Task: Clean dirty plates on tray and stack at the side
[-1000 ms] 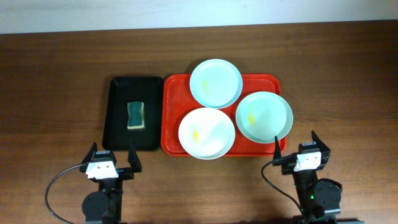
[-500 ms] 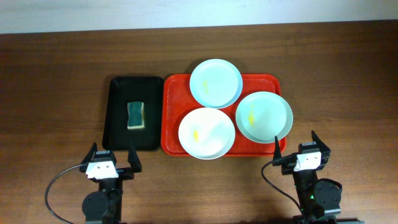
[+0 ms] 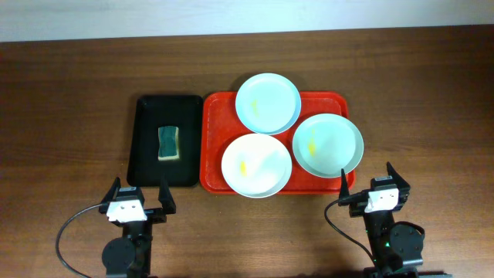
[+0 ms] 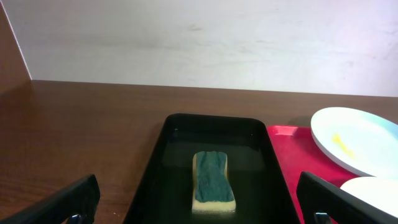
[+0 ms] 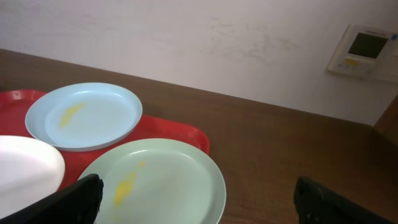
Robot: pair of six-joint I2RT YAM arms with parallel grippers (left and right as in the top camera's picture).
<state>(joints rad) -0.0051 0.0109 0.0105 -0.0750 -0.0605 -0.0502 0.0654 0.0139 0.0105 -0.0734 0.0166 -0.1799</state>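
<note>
Eyeing the sponge left of the tray: it lies lengthwise, seemingly dead ahead of my left gripper, spread wide, empty.

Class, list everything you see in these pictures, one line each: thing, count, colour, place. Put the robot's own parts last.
table: one, brown wood, under everything
red tray: one, red, middle of the table
white plate: one, white with a yellow smear, front left of the red tray
pale blue plate: one, pale blue, back of the red tray
pale green plate: one, pale green with a yellow smear, right side of the red tray
black tray: one, black, left of the red tray
sponge: one, green over yellow, in the black tray
wall panel: one, white, on the wall
left pincer: one, black, open, near the black tray
right pincer: one, black, open, near the pale green plate
</note>
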